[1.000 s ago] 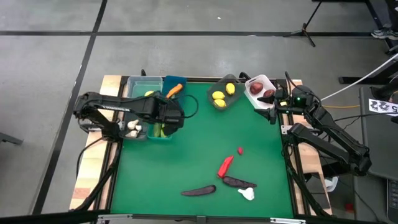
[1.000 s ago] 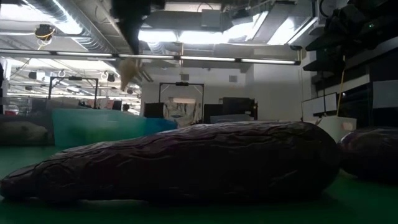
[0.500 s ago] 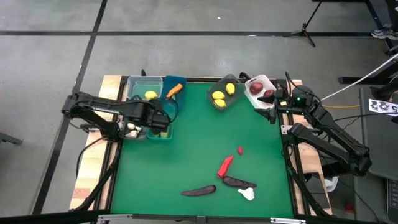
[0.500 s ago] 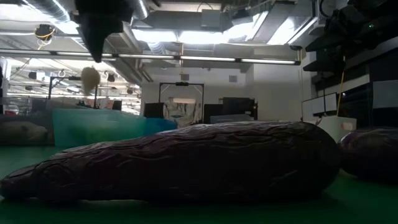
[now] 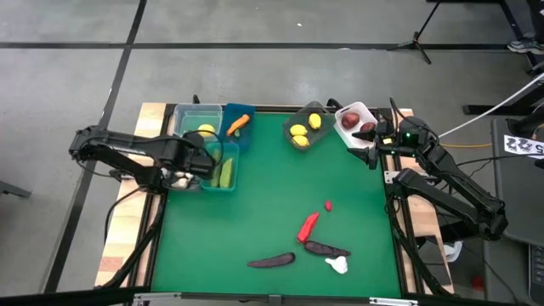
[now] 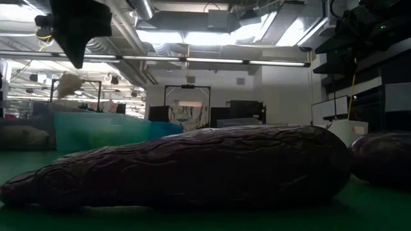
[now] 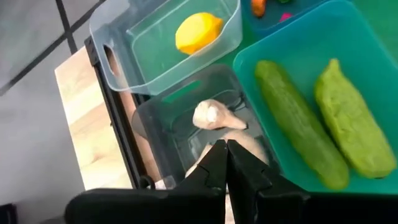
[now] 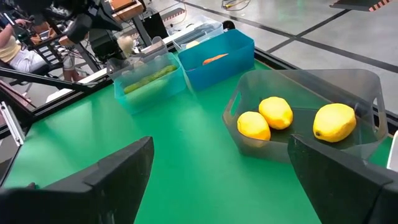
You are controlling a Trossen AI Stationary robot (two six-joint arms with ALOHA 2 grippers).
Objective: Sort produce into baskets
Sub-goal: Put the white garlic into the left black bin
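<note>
My left gripper (image 5: pixel 204 161) is shut on a white garlic bulb (image 7: pixel 213 116) above the grey translucent tub (image 7: pixel 163 127), which holds more garlic (image 7: pixel 252 148). In the low view the bulb (image 6: pixel 67 84) hangs under the gripper (image 6: pixel 76 59). Beside this tub stand the teal tub (image 5: pixel 224 172) with two green cucumbers (image 7: pixel 298 137) and the clear green tub (image 5: pixel 198 121) with a lemon (image 7: pixel 198 32). My right gripper (image 5: pixel 373 158) is open and empty at the table's right edge, near the white tub (image 5: pixel 355 119) of red apples. My left gripper holds the garlic bulb by its thin stem end (image 7: pixel 241 126), the fingers pointing down from above. My own fingers hide the exact place of contact. The bulb hangs below the fingertips, lifted clear over the grey translucent tub.
A blue tub (image 5: pixel 239 125) holds the orange carrot; a grey tub (image 8: pixel 311 118) holds three lemons. On the green mat's near part lie a red pepper (image 5: pixel 307 225), a small red piece (image 5: pixel 328 205), two eggplants (image 5: pixel 272 260) (image 5: pixel 323 248) and a garlic bulb (image 5: pixel 337 265).
My left gripper has carried the hanging garlic bulb toward the table's left edge, from over the teal tub to over the grey translucent tub, staying shut. The cucumbers in the teal tub have come into view. My right arm has kept still.
</note>
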